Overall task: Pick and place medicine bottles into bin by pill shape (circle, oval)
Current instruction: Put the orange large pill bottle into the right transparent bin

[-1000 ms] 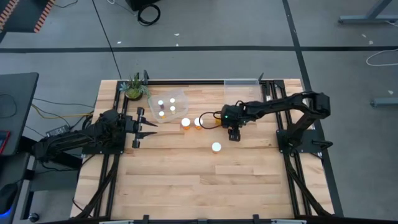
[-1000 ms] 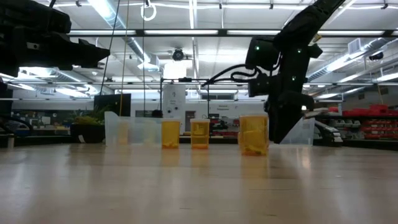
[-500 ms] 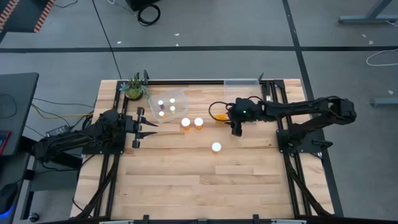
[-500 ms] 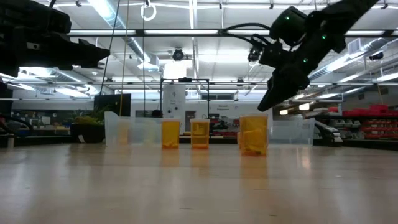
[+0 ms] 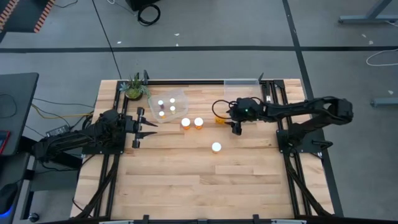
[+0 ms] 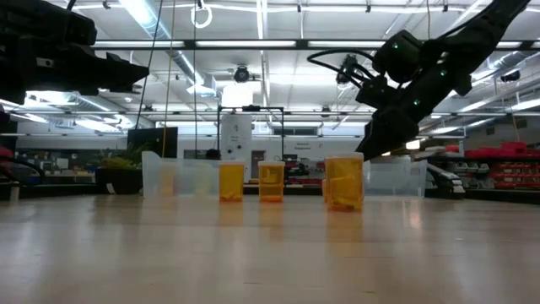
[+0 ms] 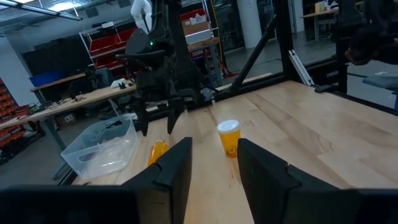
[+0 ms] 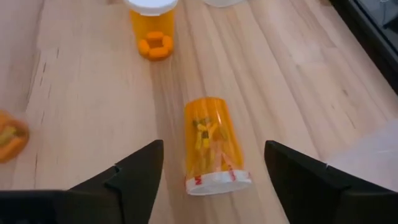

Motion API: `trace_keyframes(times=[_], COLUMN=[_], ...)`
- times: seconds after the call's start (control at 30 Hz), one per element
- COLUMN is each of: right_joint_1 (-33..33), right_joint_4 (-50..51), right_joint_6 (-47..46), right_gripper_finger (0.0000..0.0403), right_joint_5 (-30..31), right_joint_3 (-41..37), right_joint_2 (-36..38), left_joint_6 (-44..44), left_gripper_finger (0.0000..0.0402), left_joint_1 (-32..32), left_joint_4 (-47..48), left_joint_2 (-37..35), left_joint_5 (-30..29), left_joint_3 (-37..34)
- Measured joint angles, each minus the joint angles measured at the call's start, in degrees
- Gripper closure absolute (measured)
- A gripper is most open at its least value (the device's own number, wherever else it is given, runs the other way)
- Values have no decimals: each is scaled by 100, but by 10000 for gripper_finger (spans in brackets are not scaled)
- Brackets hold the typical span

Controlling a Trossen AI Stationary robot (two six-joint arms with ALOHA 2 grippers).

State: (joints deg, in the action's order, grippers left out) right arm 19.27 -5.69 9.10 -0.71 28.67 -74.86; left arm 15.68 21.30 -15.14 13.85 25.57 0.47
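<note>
An orange medicine bottle lies on its side on the table, its white cap toward my right gripper; it also shows in the left wrist view. My right gripper is open and empty, hanging slanted above the table just right of this bottle; the right wrist view looks down past it onto the bottle. Three orange bottles stand upright on their bases: two side by side and one nearer. My left gripper waits open at the table's left.
A clear bin at the far left holds several white-capped bottles. A second clear bin stands at the far edge. A small green plant stands at the far left corner. Bare wood lies toward the near edge.
My right gripper has risen and tipped from pointing straight down to slanting, and has gone a little toward the far edge as its arm stretched out lower over the table. My left arm has kept still.
</note>
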Motion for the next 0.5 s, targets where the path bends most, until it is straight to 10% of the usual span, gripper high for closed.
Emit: trace_keyframes(times=[0.5], right_joint_1=[24], right_joint_4=[-483], right_joint_6=[140], right_gripper_finger=[87], right_joint_5=[4], right_joint_3=[0], right_joint_2=[-614], left_joint_6=[0], left_gripper_finger=[261], left_joint_1=[0], left_joint_4=[0], left_joint_2=[0], left_joint_5=[2], left_joint_3=[0])
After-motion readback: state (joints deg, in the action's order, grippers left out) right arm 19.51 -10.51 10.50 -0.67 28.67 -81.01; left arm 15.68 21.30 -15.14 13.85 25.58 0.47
